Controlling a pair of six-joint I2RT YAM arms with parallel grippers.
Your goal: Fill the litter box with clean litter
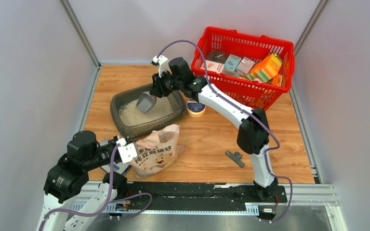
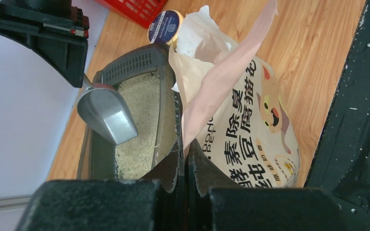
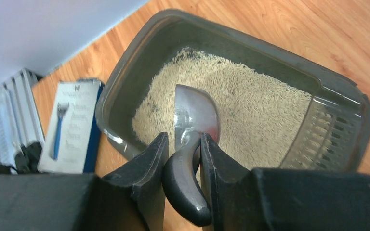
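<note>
The dark grey litter box [image 1: 117, 103] lies on the left of the wooden table, with pale beige litter [image 1: 135, 114] spread over its floor. My right gripper [image 1: 155, 91] is shut on the dark handle of a silver scoop [image 1: 146, 102], whose bowl hangs tilted down over the litter. In the right wrist view the gripper [image 3: 183, 144] clamps the scoop [image 3: 195, 110] above the litter [image 3: 255, 115] and the box [image 3: 270, 53]. My left gripper [image 1: 127, 150] is shut on the top edge of the beige-pink litter bag [image 1: 156, 151], which stands open just in front of the box. The left wrist view shows gripper [image 2: 185, 154], bag [image 2: 250, 130] and box [image 2: 125, 65].
A red mesh basket [image 1: 231, 31] with several packets stands at the back right. A small round tin [image 1: 196, 108] sits right of the litter box under my right arm. A black tool [image 1: 234, 158] lies near the front. A blue-white card [image 3: 72, 125] lies left of the bag.
</note>
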